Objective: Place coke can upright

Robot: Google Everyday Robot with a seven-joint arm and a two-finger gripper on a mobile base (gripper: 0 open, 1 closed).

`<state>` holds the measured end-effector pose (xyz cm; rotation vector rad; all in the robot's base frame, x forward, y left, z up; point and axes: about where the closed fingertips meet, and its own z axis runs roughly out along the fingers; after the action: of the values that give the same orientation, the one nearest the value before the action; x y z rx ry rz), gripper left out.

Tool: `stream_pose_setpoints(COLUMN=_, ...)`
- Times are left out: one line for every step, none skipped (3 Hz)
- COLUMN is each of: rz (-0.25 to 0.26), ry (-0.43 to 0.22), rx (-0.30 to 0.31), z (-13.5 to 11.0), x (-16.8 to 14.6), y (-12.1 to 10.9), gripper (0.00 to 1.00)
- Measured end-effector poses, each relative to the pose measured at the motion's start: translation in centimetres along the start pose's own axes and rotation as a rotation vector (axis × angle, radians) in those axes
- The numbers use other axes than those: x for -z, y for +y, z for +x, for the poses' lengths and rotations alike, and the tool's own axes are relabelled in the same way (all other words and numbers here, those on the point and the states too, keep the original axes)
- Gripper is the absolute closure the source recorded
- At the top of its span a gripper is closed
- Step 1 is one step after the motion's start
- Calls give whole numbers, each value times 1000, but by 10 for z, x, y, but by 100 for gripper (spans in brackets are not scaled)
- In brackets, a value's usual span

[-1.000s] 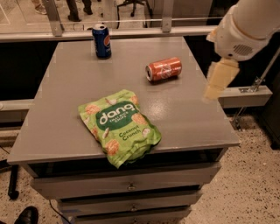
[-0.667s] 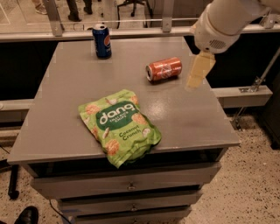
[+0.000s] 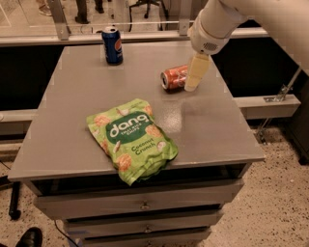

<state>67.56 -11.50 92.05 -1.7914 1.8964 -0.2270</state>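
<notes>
You are looking at the coke can [image 3: 173,78] lying on its side on the grey table [image 3: 207,126], at one o'clock from the chip bag [image 3: 131,140]; your gripper [image 3: 192,83] is hanging at the can's three o'clock end; its grip state I cannot tell.

Blue Pepsi can [image 3: 112,45] upright, back-left of table [image 3: 63,106]; green chips bag [image 3: 131,140] flat nr front edge.

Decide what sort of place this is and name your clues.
Probably an office or lab: a grey metal drawer cabinet, a glass partition with metal posts, a wheeled office chair base beyond. The robot's pale gripper hangs beside the red-orange aluminium coke can lying on its side.
</notes>
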Motion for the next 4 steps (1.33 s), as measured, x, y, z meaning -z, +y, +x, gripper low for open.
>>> stream_pose_setpoints(rz=-11, ry=6, rx=4, z=0, x=-28, y=-16, gripper=0)
stream_pose_setpoints(rz=-37, ry=13, rx=-8, z=3, x=-54, y=-21, gripper=0)
stream_pose_setpoints(rz=-65, ry=14, rx=-17, z=1, x=-73, y=-19, gripper=0)
stream_pose_setpoints(rz=-98, ry=14, rx=-22, z=-6, x=-89, y=-14, gripper=0)
